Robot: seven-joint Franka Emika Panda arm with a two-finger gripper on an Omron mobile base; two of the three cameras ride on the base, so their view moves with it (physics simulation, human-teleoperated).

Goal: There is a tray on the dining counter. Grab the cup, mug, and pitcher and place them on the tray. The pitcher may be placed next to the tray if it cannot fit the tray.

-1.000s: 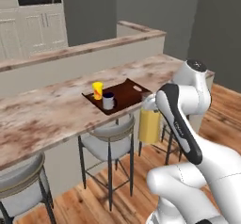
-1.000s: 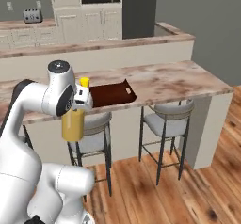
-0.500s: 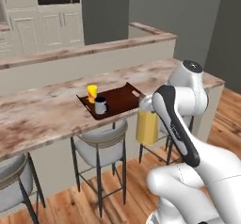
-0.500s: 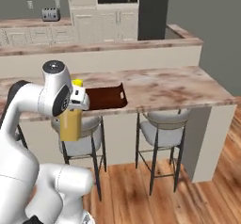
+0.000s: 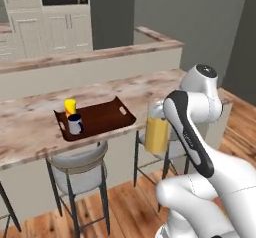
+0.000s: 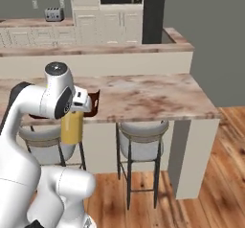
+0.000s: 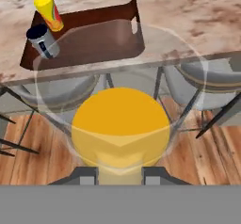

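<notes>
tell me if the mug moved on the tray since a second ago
No. The mug sits at the tray's left end beside the cup, as before; the whole view shifted because the base drove.

The base has driven along the bench (image 5: pixel 35 127), so both base views have slid sideways: the tray (image 5: pixel 100 118) with the cup (image 5: pixel 70 106) and mug (image 5: pixel 76 124) now sits further left in the left base view, and in the right base view it is mostly hidden behind the arm, with more of the bench's right end and a second stool (image 6: pixel 139 137) in sight. That is a shift of the cameras, not of those things. The pitcher (image 5: pixel 157 128) has travelled with the arm, held up off the floor on the near side of the bench.
</notes>
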